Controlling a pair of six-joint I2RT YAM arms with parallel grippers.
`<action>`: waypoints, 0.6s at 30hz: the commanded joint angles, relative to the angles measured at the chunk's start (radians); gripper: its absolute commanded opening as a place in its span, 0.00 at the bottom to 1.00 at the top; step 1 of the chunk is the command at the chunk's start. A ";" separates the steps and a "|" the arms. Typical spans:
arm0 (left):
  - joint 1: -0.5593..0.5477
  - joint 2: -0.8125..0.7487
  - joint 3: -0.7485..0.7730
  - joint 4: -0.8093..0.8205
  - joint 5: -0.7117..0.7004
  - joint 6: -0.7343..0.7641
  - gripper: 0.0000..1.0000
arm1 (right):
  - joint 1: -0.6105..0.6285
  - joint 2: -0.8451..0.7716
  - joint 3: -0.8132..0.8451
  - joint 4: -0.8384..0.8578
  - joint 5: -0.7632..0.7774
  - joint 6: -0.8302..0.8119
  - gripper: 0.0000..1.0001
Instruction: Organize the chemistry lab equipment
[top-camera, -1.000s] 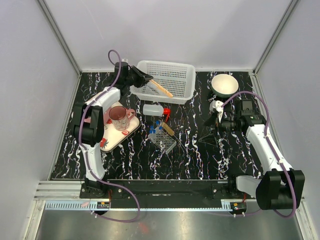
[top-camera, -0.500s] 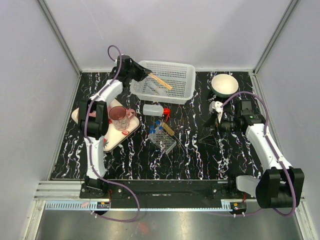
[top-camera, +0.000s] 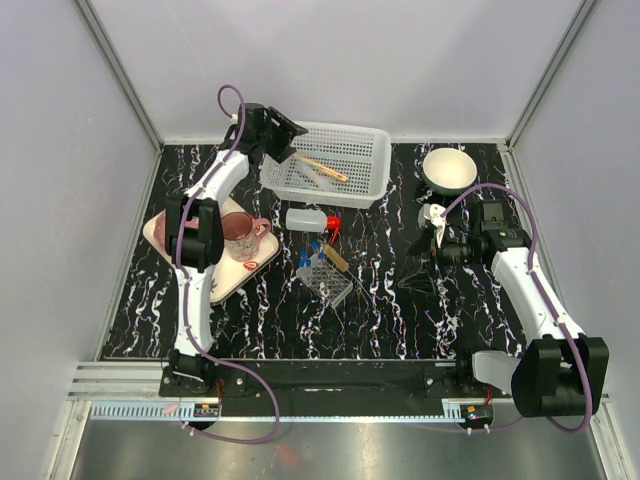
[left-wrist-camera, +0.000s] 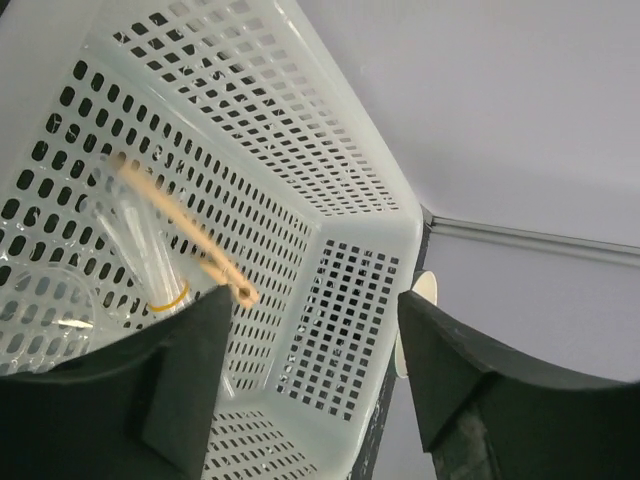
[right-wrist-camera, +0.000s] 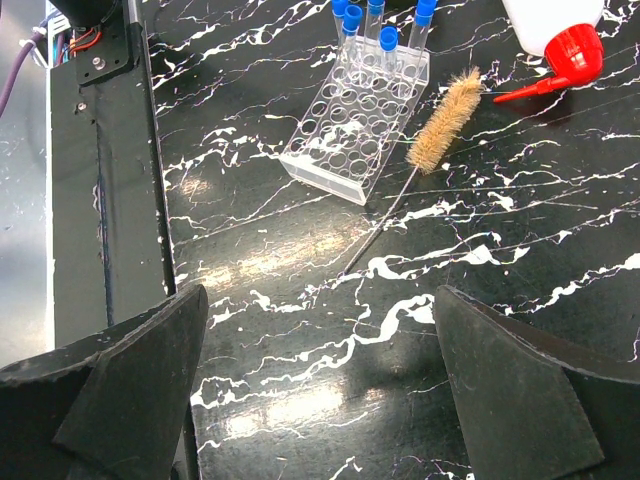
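The left gripper (left-wrist-camera: 315, 320) holds its jaws apart and empty above the white basket (left-wrist-camera: 345, 175), where a thin wooden stick (left-wrist-camera: 180, 225) lies across clear pipettes (left-wrist-camera: 140, 255). The right gripper (right-wrist-camera: 315, 310) has its jaws spread wide over the surface (right-wrist-camera: 290, 250), near the test-tube rack (right-wrist-camera: 350, 130). The blue-capped test tubes (right-wrist-camera: 386, 42) in the rack look light, slick and breakable. I would pinch one gently just below the cap.

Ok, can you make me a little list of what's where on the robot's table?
left gripper: open, over the white plastic mesh basket
in basket: thin wooden stick, clear plastic pieces
right gripper: open, holding nothing, over the black marbled table
clear tube rack: on table, blue-capped test tubes standing in it
fuzzy tan brush: lying beside rack
translucent red-capped bottle: lying on its side
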 joint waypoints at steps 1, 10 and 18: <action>0.012 -0.093 0.050 -0.015 0.041 0.097 0.73 | -0.003 -0.020 0.022 -0.005 -0.007 -0.020 0.99; 0.038 -0.412 -0.157 -0.048 -0.008 0.335 0.88 | -0.010 -0.028 0.033 -0.002 0.017 0.006 1.00; 0.047 -0.821 -0.473 -0.084 -0.123 0.600 0.99 | -0.009 0.006 0.175 -0.161 0.128 -0.035 1.00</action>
